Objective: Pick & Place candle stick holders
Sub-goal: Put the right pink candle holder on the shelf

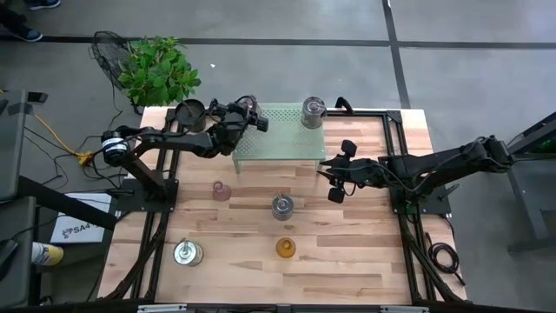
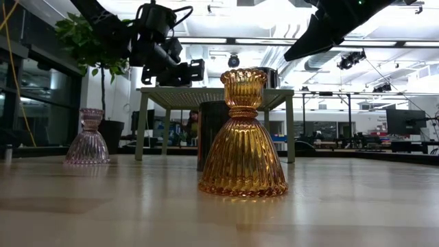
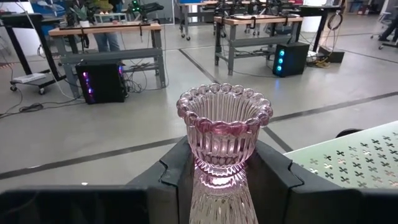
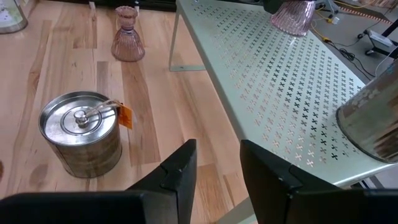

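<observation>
My left gripper [image 1: 258, 123] is shut on a pink glass candle stick holder [image 3: 224, 127] over the far left part of the green perforated stand [image 1: 278, 139]. A silvery canister [image 1: 313, 111] stands on the stand's far right corner. On the wooden table rest a second pink holder [image 1: 221, 190], a silvery canister [image 1: 282, 206], the amber holder [image 1: 286, 248] and another silvery canister [image 1: 187, 253], each on its base. My right gripper [image 1: 335, 180] hangs open and empty by the stand's right near corner. My left gripper pinches the pink holder at its narrow waist [image 3: 217, 182], just under the beaded cup, one finger [image 3: 171, 177] on each side. The fingers come in nearly level from the table's left. The holder stands upright in the hold; whether its foot [image 4: 292, 15] touches the stand I cannot tell.
A black round pot [image 1: 190, 113] sits at the table's far left corner, with a leafy plant [image 1: 159, 71] behind it. The stand's thin legs [image 2: 142, 127] reach down to the table. Bare wood lies along the near edge and right side.
</observation>
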Robot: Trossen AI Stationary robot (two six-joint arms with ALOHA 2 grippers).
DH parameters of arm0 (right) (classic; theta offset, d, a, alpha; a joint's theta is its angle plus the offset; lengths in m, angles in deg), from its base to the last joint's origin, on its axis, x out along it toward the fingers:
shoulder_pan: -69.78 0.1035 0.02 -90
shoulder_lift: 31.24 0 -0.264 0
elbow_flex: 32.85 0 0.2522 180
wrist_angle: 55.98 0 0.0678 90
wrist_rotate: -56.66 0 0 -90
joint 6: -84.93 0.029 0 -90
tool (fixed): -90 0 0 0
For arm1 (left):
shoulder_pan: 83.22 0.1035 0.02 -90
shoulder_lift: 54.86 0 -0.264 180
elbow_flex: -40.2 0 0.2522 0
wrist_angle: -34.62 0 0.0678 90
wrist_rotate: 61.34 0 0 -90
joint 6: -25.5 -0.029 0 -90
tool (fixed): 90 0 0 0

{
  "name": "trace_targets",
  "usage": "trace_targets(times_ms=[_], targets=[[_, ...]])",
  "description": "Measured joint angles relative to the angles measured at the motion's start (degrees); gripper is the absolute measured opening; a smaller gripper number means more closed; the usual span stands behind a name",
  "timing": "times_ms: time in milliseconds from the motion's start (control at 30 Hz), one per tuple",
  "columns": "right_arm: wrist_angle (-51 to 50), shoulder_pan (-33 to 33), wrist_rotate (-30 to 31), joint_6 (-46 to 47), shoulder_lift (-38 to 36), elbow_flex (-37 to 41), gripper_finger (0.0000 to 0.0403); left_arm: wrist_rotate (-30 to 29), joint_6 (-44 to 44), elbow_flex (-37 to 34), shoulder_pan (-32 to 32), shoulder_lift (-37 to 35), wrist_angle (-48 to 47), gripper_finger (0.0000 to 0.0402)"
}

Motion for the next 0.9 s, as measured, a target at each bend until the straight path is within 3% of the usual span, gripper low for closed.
trace_targets(times_ms=[500,900], targets=[[-0.2,0.0,0.0,0.0,0.0,0.0,0.0119,-1.4,2.5,-0.2,-0.4,-0.9,-1.9,0.0122],[-0.1,0.0,-0.3,0.0,0.0,0.0,0.0119,1.4,4.1,-0.3,-0.3,-4.0,-6.9,0.0122]])
